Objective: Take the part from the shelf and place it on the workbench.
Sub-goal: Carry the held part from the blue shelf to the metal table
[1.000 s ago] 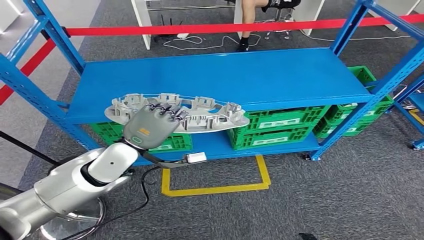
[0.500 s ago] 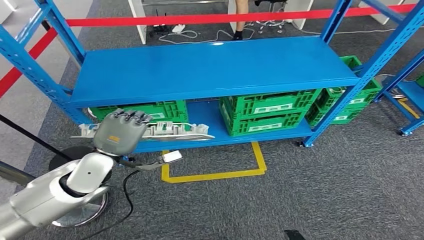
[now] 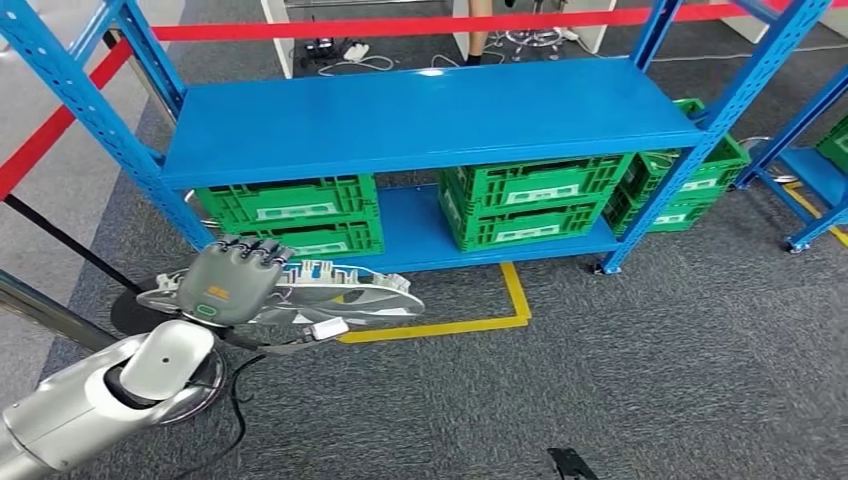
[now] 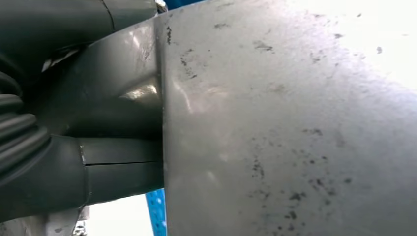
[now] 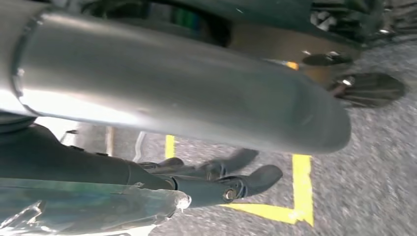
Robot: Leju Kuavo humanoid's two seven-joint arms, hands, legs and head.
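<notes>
The part [image 3: 350,295] is a flat, oval grey metal casting with raised ribs. My left hand [image 3: 230,280] grips its near left edge, fingers curled over the top. It hangs tilted over the carpet, in front of the blue shelf [image 3: 430,115] and below its top board. In the left wrist view the part's bare underside [image 4: 295,128] lies against my left hand [image 4: 98,113]. In the right wrist view my right hand [image 5: 231,179] hangs over the floor, its dark fingers stretched out and holding nothing.
Green crates [image 3: 520,205] stand on the shelf's lower board. A yellow floor marking [image 3: 515,300] lies in front. Red barrier tape [image 3: 400,25] runs behind, a round stand base [image 3: 140,310] is at the left, and another blue rack [image 3: 810,170] at the right.
The part has come off the shelf's top board, down and back toward me, still in my left hand. The whole picture has shifted, so the camera moved too.
</notes>
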